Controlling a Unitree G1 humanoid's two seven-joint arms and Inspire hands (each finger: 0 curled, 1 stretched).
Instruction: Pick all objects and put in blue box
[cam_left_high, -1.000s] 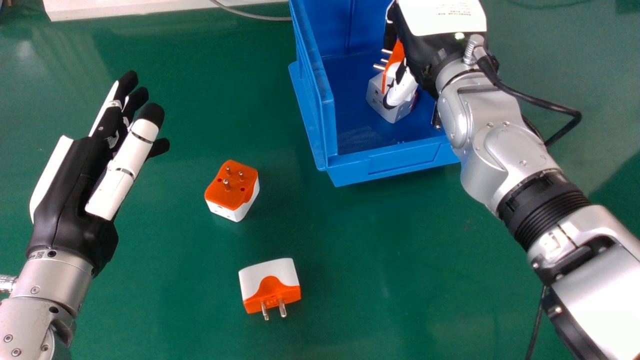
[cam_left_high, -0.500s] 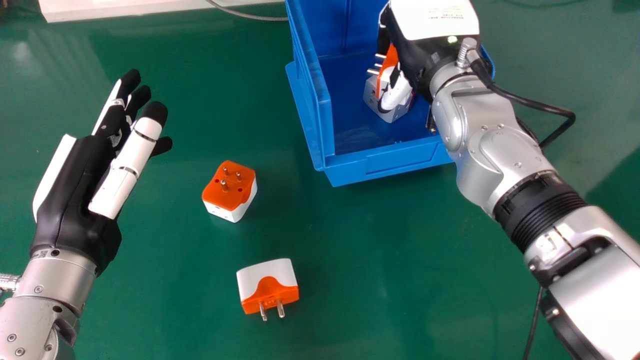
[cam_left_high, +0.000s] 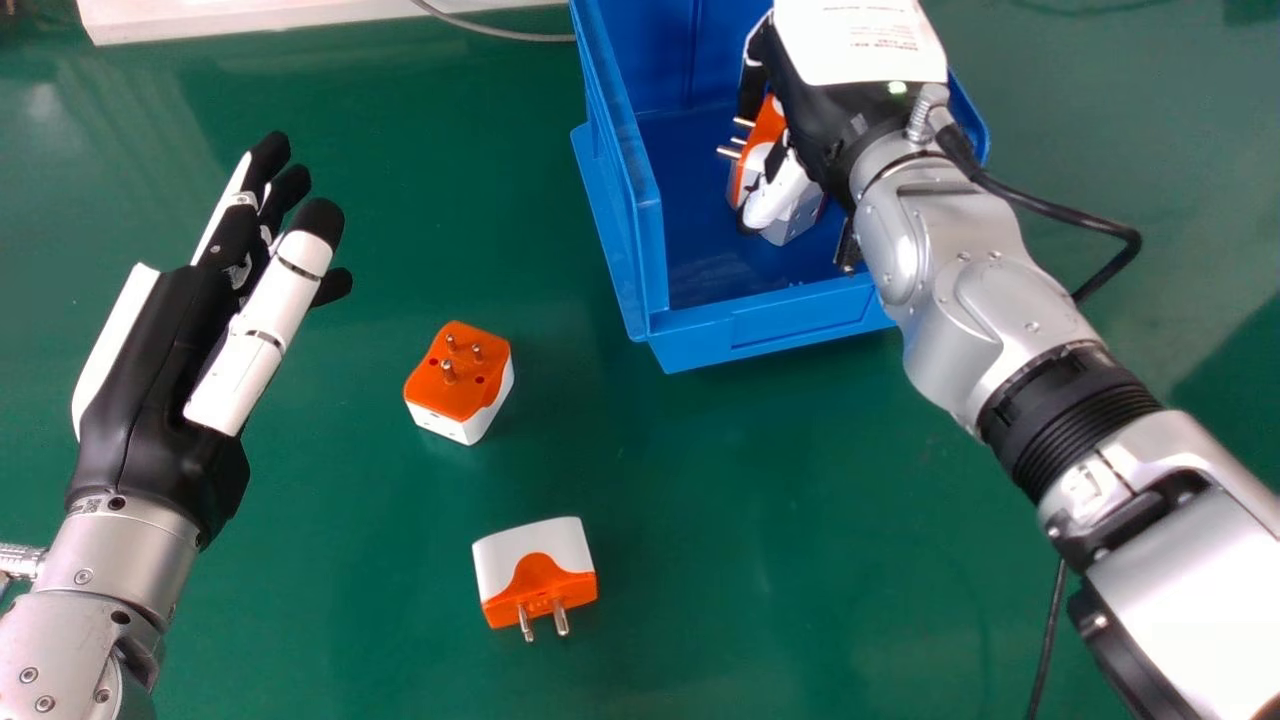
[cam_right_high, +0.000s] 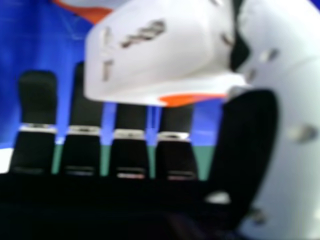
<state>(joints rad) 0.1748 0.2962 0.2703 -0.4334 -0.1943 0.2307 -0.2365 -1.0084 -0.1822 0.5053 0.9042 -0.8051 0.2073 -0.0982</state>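
Rear adapter (cam_left_high: 458, 383), front adapter (cam_left_high: 536, 572) front-left of box (cam_left_high: 790, 328).

Open blue box (cam_left_high: 785, 325), a pale block (cam_left_high: 797, 224) inside.
On the table (cam_left_high: 700, 520), an orange-and-white adapter (cam_left_high: 456, 385) sits pins up; the nearer adapter (cam_left_high: 535, 565) lies pins toward the robot. Inside the box, the right hand (cam_left_high: 830, 125) grips a third adapter (cam_left_high: 766, 122), pins leftward, partly hiding the block.

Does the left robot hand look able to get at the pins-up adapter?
Probably yes: the left robot hand is open, and nothing stands between it and the pins-up adapter.
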